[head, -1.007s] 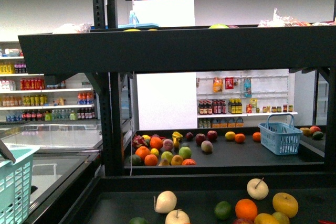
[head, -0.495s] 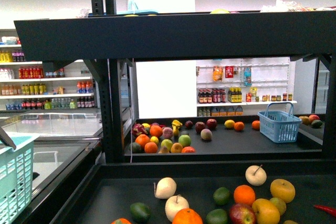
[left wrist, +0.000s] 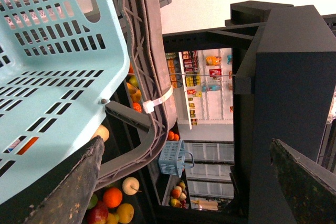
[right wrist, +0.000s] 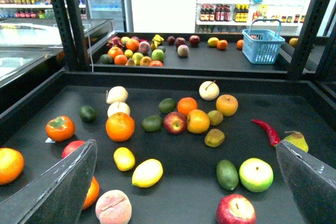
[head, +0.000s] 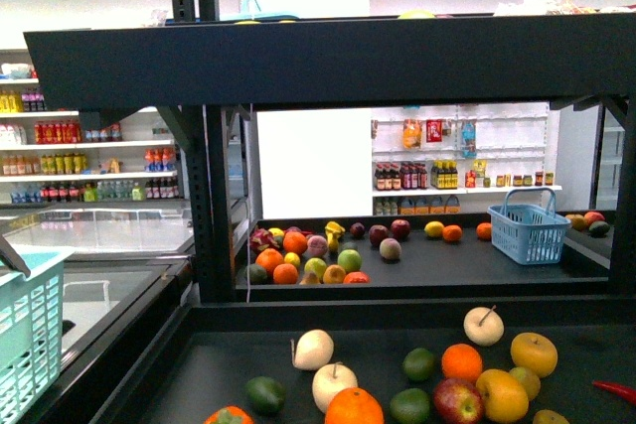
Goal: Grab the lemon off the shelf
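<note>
Left hand [left wrist: 186,190] and right hand [right wrist: 184,187], both spread
Each hand's two dark fingers [right wrist: 58,187] stand wide apart, gripping nothing.

Nothing can be read — the labels on the wall-shelf bottles [head: 415,179] are too small.

The lemon [right wrist: 147,173] is bright yellow, the shelf [right wrist: 184,156] black, the slotted basket [left wrist: 47,51] seemingly pale teal.

Bright, even store light; sharp views, only near foreground edges blurred.
</note>
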You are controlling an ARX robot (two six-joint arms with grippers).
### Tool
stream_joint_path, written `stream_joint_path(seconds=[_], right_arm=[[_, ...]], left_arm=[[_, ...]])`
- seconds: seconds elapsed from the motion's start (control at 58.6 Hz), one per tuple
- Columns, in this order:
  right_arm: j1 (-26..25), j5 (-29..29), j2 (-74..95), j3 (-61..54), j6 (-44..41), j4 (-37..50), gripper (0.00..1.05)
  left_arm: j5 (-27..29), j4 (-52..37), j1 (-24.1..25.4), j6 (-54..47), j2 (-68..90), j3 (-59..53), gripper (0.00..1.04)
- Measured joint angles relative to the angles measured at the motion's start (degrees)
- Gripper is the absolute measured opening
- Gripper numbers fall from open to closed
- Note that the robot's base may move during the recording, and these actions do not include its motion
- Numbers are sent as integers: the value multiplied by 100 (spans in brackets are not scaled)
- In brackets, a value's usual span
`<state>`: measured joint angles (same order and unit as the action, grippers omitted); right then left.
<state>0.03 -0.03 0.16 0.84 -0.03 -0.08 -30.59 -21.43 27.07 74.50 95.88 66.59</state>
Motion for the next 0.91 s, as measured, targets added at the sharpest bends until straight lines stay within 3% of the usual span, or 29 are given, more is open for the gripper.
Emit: stream_joint_path(seconds=[0.905], right_arm=[[0, 0, 0, 0, 0, 0, 102]], left_arm=[[457, 225, -245, 22, 1550, 1720, 97]])
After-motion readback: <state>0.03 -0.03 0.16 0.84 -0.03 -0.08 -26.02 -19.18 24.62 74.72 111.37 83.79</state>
